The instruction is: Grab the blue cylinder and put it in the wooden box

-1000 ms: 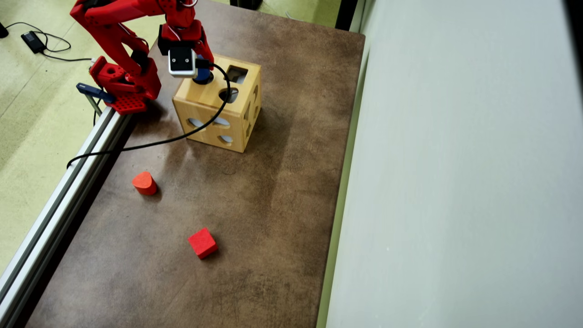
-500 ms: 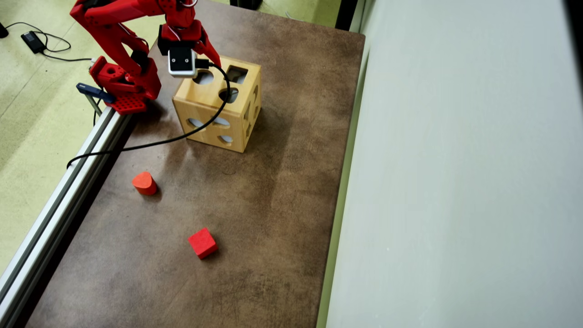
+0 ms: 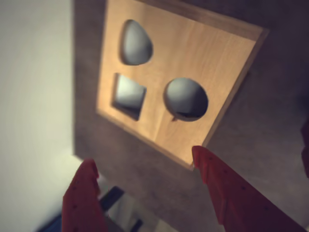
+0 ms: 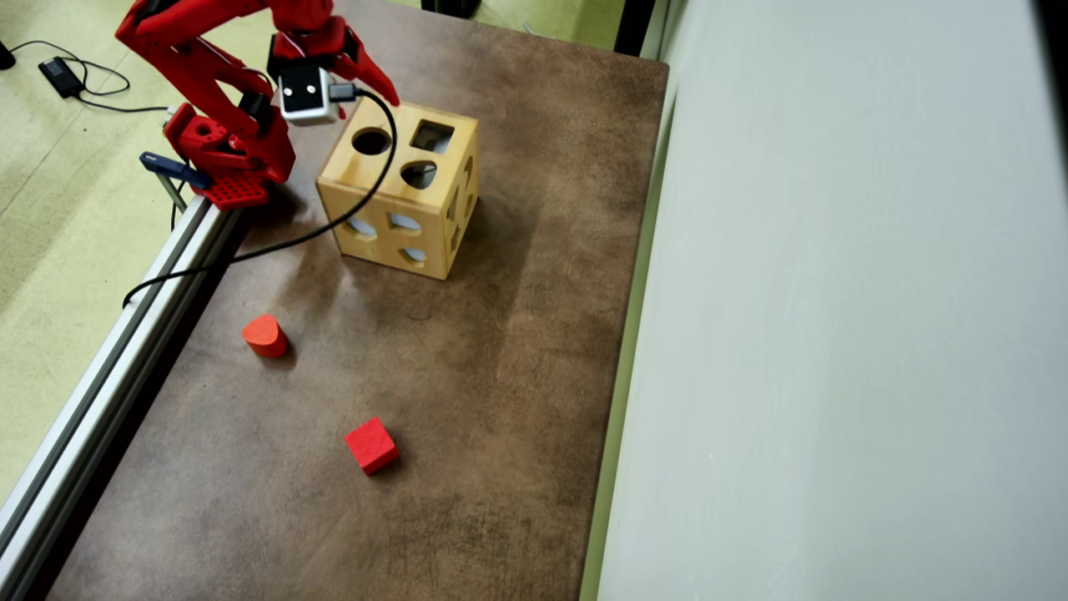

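Note:
The wooden box (image 4: 350,171) stands near the back of the brown table, its top showing a round, a square and a rounded hole. In the wrist view its top face (image 3: 193,53) fills the upper middle, seen from above. My red gripper (image 4: 380,88) hovers just behind the box's top back edge. In the wrist view the gripper (image 3: 142,155) is open, with a wide gap between its fingers and nothing in it. The blue cylinder shows in neither view.
A red-orange rounded block (image 4: 265,335) and a red cube (image 4: 370,445) lie on the table in front of the box. An aluminium rail (image 4: 125,334) runs along the table's left edge. A pale wall (image 4: 834,334) bounds the right. A black cable (image 4: 275,242) crosses beside the box.

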Robot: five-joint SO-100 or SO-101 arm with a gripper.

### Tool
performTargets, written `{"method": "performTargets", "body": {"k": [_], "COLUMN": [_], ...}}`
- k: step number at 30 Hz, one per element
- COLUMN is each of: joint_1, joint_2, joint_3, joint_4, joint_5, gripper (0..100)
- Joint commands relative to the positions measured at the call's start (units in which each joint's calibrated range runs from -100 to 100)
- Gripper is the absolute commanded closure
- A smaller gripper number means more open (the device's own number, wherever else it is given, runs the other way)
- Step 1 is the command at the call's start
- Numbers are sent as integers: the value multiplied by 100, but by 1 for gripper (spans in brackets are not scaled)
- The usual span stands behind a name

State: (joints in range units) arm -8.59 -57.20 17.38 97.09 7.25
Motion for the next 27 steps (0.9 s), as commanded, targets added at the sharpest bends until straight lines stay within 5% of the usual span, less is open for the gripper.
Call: {"method": "performTargets", "body": {"k": [1,9,22,27], "joint_1": [19,12,79,851], "joint_2": [-1486,-3897,-3804,-3804], "joint_3": [-21,435,462,462], "joint_4": [41,57,41,41], "joint_5": [-10,34,-5,39], "gripper": [69,69,69,69]}}
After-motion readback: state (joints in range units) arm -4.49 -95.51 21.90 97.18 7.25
